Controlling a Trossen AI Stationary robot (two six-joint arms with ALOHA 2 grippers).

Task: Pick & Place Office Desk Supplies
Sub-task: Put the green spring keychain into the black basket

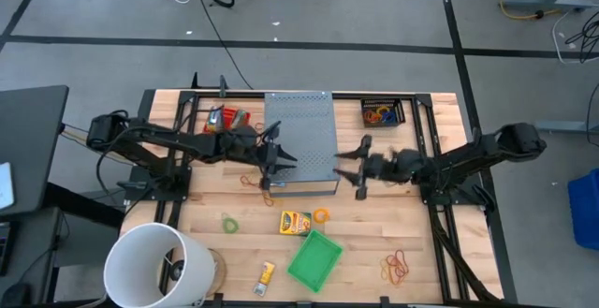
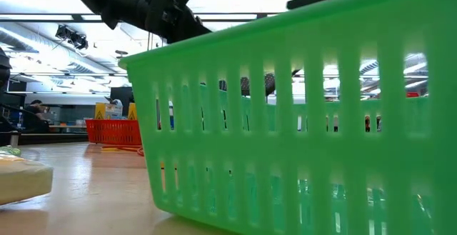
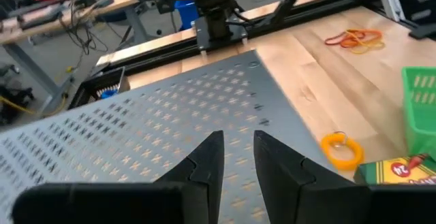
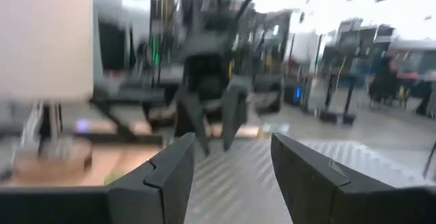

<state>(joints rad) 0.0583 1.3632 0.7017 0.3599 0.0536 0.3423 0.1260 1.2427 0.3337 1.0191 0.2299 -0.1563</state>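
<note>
Left claw [image 3: 237,139]: hanging over the left edge of the grey perforated box [image 1: 301,139], at the middle of the counter [image 1: 440,252]; standing only a narrow gap apart; gripping nothing.

Right claw [image 4: 231,146]: hanging at the box's right edge, facing the left claw across it; standing wide apart; also gripping nothing.

Lying on the bare wood off the box's near-left corner: thin orange loops [image 1: 269,197].

Lying farther toward the counter's near edge: yellow-orange printed packet [image 1: 296,221], with an orange ring [image 1: 321,215] just beside it on the right and a green loop [image 1: 229,222] well apart on the left.

Sitting tilted near the middle of the near edge: green slatted basket [image 1: 314,258], filling most of the low view; a small yellow packet [image 1: 266,272] lying to its left.

Resting toward the near-right corner: a heap of orange and red loops [image 1: 397,268].

Standing at the far edge: a black bin [image 1: 382,113] holding more loops toward the right corner, a red basket [image 1: 225,118] toward the left.

Occupying the near-left corner: big white bucket [image 1: 154,266].
</note>
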